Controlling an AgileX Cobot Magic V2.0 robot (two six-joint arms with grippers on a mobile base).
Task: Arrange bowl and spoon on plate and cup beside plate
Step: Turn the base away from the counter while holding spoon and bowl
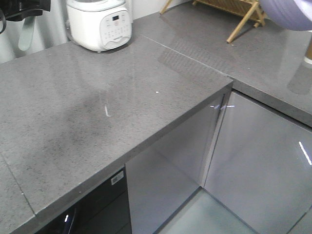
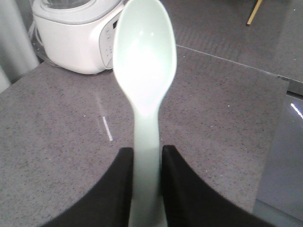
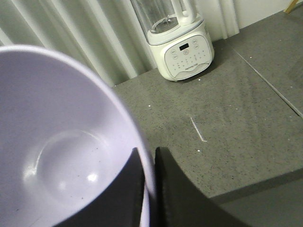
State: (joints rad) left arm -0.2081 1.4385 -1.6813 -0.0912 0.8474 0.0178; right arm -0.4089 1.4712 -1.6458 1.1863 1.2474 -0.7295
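Spoon [image 2: 144, 71] is clamped by its handle in the L gripper [image 2: 147, 151], long axis straight out from the fingers [image 2: 111, 194], scoop far, while bowl [image 3: 61, 142] is pinched at its rim by the R gripper [image 3: 149, 152] over the counter [image 1: 97, 122]; plate unseen, cup partly seen.

A white blender [image 1: 100, 24] stood at the back of the speckled grey countertop [image 1: 97, 112] before a pale curtain [image 3: 71, 42], a wooden rack [image 1: 234, 12] sat farther right, and glossy grey cabinet doors [image 1: 258, 161] met below.
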